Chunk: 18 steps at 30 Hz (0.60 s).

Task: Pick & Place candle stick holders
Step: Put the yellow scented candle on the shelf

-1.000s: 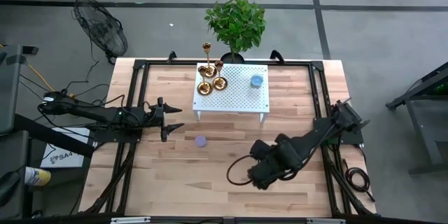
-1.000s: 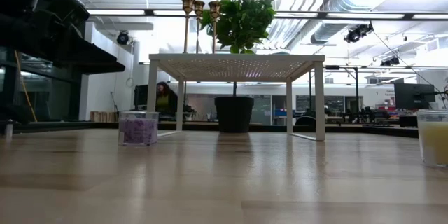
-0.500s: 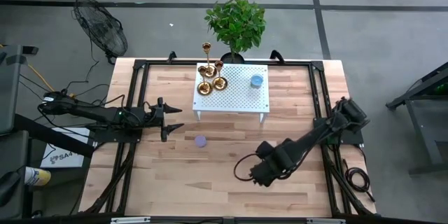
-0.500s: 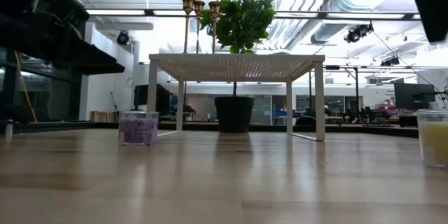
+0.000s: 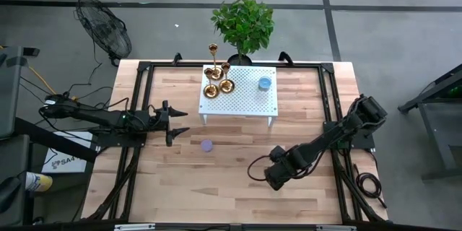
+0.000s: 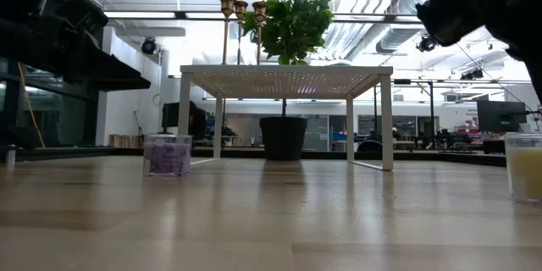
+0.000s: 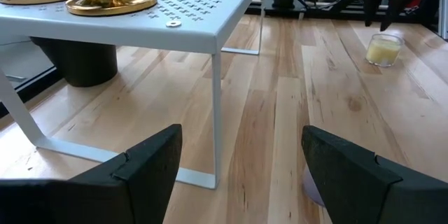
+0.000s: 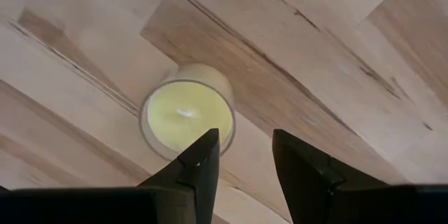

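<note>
Standing in a tight cluster on the white perforated stand [image 5: 249, 101] at the table's [image 5: 180, 180] twelve o'clock side: three gold candle stick holders [image 5: 216, 79], occupying the stand's ten o'clock corner, dish bases close together, thin stems upright, seen in the low view as three cups above the stand top [image 6: 240, 6]. Sharing the stand, toward its two o'clock corner and well apart from the holders: a blue candle [image 5: 265, 83]. Behind the stand, on the table near its back edge: a potted green plant [image 5: 244, 23]. Down on the wood, near the stand's seven o'clock leg: a purple candle [image 5: 207, 145]. Parked at the table's nine o'clock side, pointing toward three o'clock: left claw [image 5: 175, 123], released, fingers [image 7: 140, 168] spread wide, nothing between them, stand and gold bases just ahead in its wrist view. Reaching from four o'clock toward the middle of the table: right claw [image 5: 284, 169], released, fingers [image 8: 203, 164] apart, hovering directly over a yellow candle [image 8: 187, 117] in a glass, not touching it. Same yellow candle visible at the low view's three o'clock edge [image 6: 524, 165], resting on the table.
</note>
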Available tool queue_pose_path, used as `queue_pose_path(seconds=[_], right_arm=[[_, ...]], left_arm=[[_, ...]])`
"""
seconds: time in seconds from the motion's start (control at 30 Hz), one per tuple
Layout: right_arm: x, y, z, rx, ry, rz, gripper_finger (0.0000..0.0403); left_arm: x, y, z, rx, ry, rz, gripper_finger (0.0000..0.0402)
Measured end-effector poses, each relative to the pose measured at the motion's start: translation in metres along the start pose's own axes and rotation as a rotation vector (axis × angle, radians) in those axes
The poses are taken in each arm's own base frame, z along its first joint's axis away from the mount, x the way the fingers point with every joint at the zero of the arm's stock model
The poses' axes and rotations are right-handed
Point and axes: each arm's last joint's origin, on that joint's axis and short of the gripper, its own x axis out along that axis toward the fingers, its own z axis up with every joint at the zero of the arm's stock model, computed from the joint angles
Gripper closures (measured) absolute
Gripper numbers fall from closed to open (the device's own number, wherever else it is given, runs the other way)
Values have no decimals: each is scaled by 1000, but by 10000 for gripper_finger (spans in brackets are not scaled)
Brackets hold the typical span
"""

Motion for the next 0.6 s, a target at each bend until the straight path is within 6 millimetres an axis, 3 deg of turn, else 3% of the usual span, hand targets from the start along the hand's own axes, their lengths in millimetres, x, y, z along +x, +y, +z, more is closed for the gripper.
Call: queue_pose_path(seconds=[0.6], right_arm=[[8, 2, 1, 37, -21, 53, 274]], left_arm=[[0, 0, 0, 0, 0, 0, 110]])
